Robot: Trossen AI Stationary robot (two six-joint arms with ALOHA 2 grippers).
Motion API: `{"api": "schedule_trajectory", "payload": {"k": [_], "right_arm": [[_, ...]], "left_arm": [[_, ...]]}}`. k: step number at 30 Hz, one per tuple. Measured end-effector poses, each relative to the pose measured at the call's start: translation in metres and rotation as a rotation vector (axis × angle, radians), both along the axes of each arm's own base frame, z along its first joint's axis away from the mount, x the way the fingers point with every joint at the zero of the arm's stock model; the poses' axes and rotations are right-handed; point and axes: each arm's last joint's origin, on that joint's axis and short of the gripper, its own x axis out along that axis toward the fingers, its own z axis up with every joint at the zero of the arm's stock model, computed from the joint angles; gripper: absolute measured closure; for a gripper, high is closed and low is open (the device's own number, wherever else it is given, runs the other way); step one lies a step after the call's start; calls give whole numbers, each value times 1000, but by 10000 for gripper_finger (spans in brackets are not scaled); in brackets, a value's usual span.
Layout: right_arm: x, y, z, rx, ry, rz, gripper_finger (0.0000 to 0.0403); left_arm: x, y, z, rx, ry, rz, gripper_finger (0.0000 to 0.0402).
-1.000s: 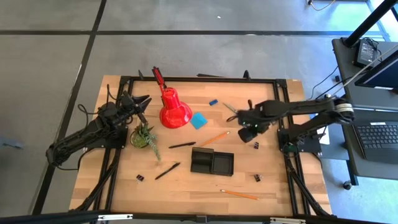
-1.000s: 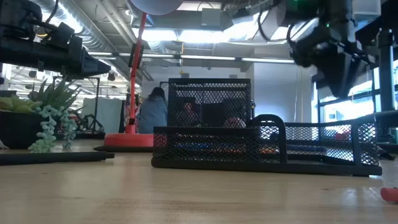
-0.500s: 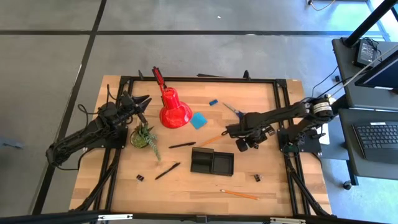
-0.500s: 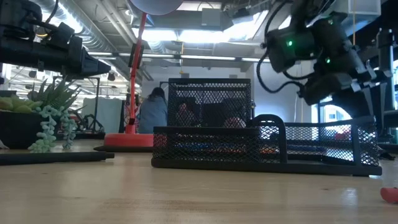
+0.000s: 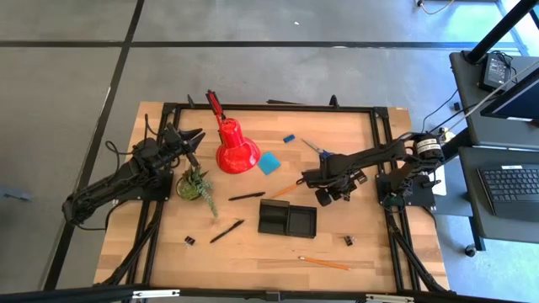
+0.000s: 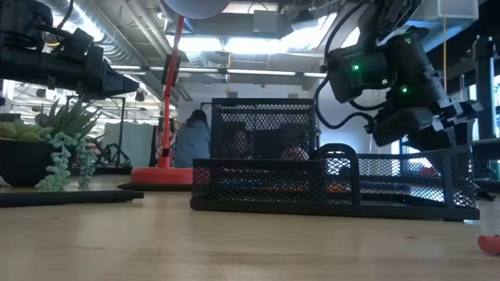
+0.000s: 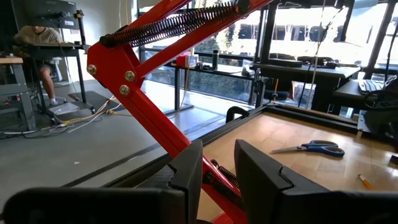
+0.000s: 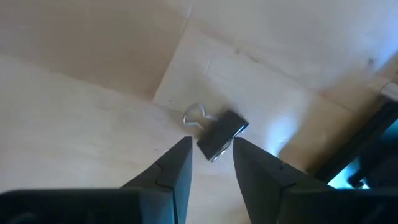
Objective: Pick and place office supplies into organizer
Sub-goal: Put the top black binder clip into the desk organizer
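Note:
My right gripper points down at the table, open, with a black binder clip lying flat on the wood just past its fingertips; I see no touch. In the high view this gripper is right of the black organizer. My left gripper is open by the red lamp's arm, far left. On the table lie scissors, a note pad, an eraser, two pencils, two pens and two more clips.
The red lamp and the potted plant stand on the table's left half. The organizer's mesh walls rise between the low camera and my right arm. People sit in the room beyond the table.
My right gripper has moved toward the table's near edge and a little left, and has come down over the binder clip right of the organizer. The left arm has kept still.

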Motion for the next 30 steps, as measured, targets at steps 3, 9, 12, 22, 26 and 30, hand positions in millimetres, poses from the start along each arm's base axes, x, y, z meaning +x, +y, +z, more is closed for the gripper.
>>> {"api": "schedule_trajectory", "payload": {"k": [3,9,12,22,26,30], "right_arm": [[0,0,0,-5,-1,1,283],[0,0,0,-6,-3,2,283],[0,0,0,-6,-3,1,283],[-2,0,0,-22,27,-40,283],[-2,1,0,-27,26,-51,283],[-2,5,0,-36,28,-75,283]], "left_arm": [[0,0,0,0,0,0,313],[0,0,0,0,0,0,313],[0,0,0,0,0,0,313],[0,0,0,0,0,0,313],[0,0,0,0,0,0,313],[0,0,0,0,1,0,313]]}}
